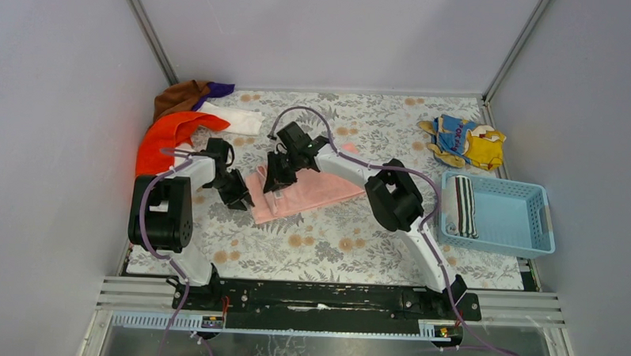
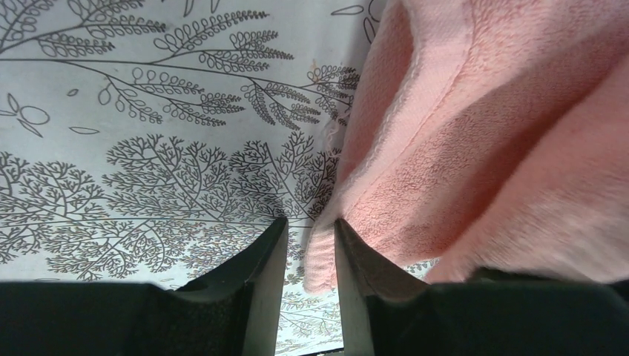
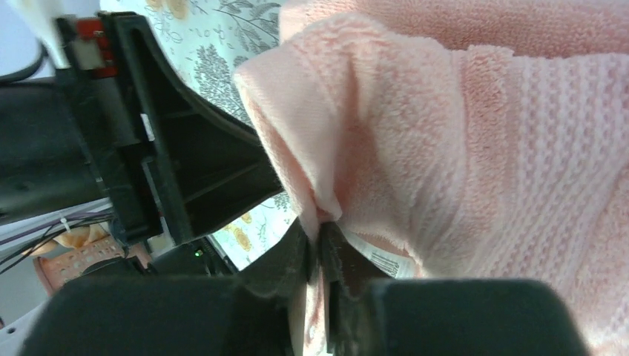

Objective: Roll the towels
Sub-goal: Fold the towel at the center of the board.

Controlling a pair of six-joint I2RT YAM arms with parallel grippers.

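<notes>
While the pink towel (image 1: pixel 312 195) lay mid-table, the right gripper (image 3: pixel 317 230) was clamped on a raised fold of it; the left gripper (image 2: pixel 311 222) stood narrowly parted, the towel's hem between its fingers.

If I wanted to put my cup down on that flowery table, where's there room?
Two bare patches: the near strip of table between the pink towel and the arm bases, and the far middle between the white towel and the yellow-blue cloth. It is crowded where the left claw and right claw meet the pink towel.
</notes>
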